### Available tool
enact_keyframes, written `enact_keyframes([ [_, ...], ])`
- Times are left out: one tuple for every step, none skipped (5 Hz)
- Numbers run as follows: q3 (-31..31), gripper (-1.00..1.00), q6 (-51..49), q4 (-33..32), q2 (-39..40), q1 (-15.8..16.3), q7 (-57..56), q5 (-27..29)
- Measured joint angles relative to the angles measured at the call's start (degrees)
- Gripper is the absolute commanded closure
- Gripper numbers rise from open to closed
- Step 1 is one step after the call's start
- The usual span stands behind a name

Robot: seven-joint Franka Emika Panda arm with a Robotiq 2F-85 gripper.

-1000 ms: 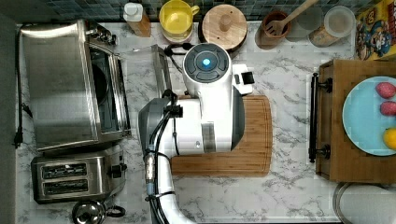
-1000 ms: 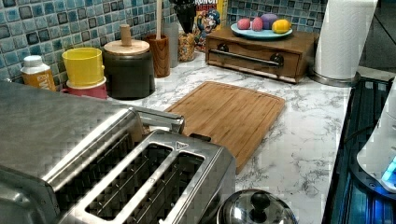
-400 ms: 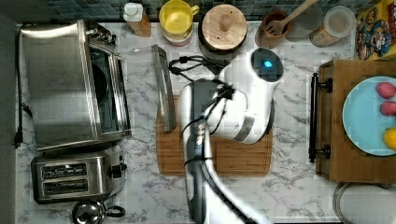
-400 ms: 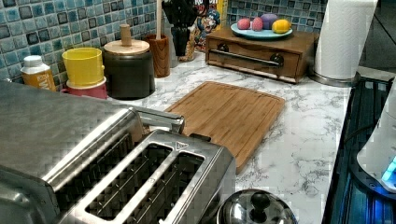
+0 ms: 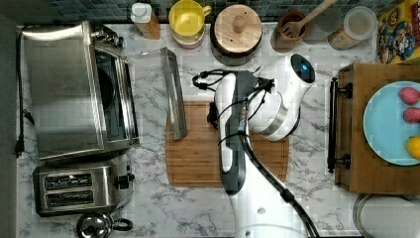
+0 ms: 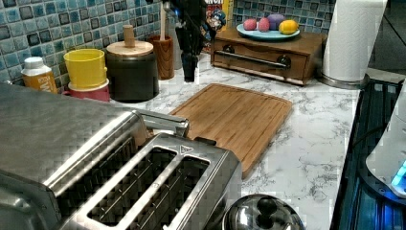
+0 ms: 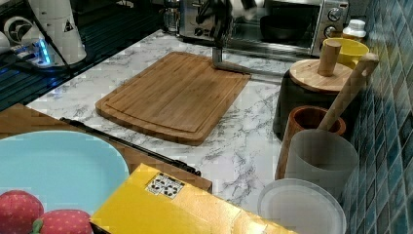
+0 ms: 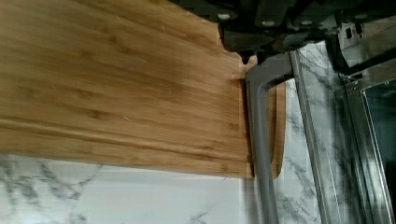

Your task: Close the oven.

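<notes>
Standing at the worktop (image 5: 307,208), I note the oven (image 5: 69,89) sits at the far end from the wooden drawer box (image 5: 381,124), with its glass door (image 5: 148,89) dropped fully open and lying flat. The door's bar handle (image 5: 173,91) reaches the near edge of the cutting board (image 5: 198,158), overlapping that edge.

The gripper (image 7: 217,48) hangs upright just beside the bar handle, over the board's oven-side edge. In the wrist view the handle (image 8: 259,140) runs directly beneath the gripper body. Whether the jaws are parted or closed, I cannot tell; they appear to hold nothing.

Recommended method: get the jaws under or behind the bar near its middle, then lift and sweep in an arc toward the oven cavity, following the hinge. Pushing near one end would likely twist the door. Contact should remain light until the door passes upright, then press it home.

Items not verifiable: the fingertips are dark against the oven front in the right view; the hinge line is hidden beneath the door; the two-slot toaster (image 6: 143,191) blocks the oven door in the left view.
</notes>
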Motion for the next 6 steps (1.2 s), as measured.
enact_keyframes([
  [0.8, 1.00, 0.9, 0.0, 3.4, -0.4, -3.9, 5.5],
  [3.3, 1.00, 6.7, -0.8, 4.8, -0.4, -6.8, 9.9],
  [4.9, 1.00, 13.4, -0.7, 4.8, 0.3, -8.8, 11.0],
  [5.4, 1.00, 17.8, 0.2, 5.5, 0.9, -8.8, 11.6],
  [5.5, 1.00, 18.4, 2.7, 8.1, 1.1, -8.8, 11.6],
  [5.8, 1.00, 17.2, 6.4, 12.0, 1.0, -8.8, 10.0],
])
